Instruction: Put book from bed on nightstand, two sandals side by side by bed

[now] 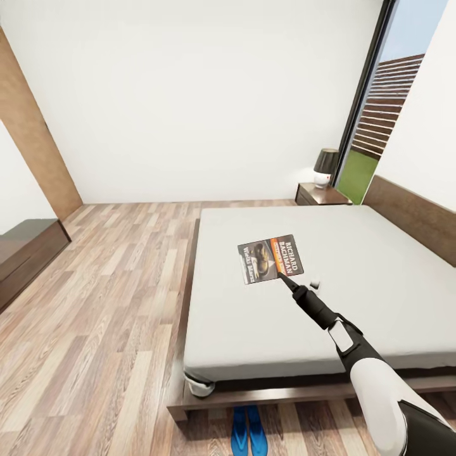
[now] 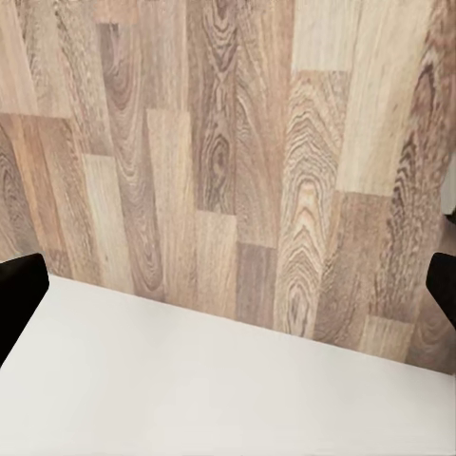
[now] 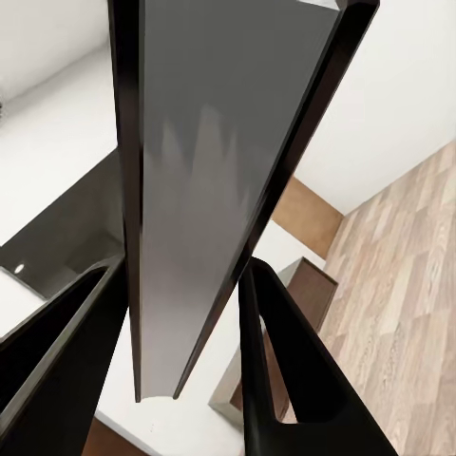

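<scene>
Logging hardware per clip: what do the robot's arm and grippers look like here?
In the head view the right arm has a glossy white shell, a black elbow section and a slim black forearm with a white-edged panel, tapering to the right gripper. Wrist views show plain matte-black fingers, left ones included.

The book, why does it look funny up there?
The book isn't lying on the bed; the right tool pinches its edge and holds it above the mattress. Otherwise the room looks tidy.
</scene>
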Robot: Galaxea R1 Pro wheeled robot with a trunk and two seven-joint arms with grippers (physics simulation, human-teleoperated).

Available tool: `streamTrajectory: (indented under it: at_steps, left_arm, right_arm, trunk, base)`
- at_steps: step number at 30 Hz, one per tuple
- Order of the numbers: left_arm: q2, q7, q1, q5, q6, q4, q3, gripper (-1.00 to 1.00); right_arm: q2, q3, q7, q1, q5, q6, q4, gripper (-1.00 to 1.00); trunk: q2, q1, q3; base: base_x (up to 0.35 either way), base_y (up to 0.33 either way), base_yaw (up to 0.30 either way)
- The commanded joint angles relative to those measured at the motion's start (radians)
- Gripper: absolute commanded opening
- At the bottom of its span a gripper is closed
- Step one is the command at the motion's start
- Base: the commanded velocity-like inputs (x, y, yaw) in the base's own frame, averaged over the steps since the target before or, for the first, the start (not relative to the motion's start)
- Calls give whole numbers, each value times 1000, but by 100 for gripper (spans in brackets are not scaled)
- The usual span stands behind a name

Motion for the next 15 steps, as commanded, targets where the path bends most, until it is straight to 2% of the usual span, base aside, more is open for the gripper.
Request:
streamTrajectory:
  at_steps: [1, 11, 15]
  left_arm:
    - [-1, 2, 0, 7, -5, 1, -8, 100]
    - [-3, 2, 0, 7, -5, 1, -8, 100]
    - [-4, 2, 0, 7, -5, 1, -8, 100]
  right_arm:
    - [0, -3, 3, -1, -3, 11, 1, -100]
    - [1, -4, -2, -1, -4, 14, 4, -100]
    - [1, -3, -10, -1, -3, 44, 6, -100]
  trunk:
    - [-2, 1, 0]
    - [-2, 1, 16]
    - [-2, 1, 23]
  base:
    - [0, 0, 0]
    - [0, 0, 1]
    - [0, 0, 37]
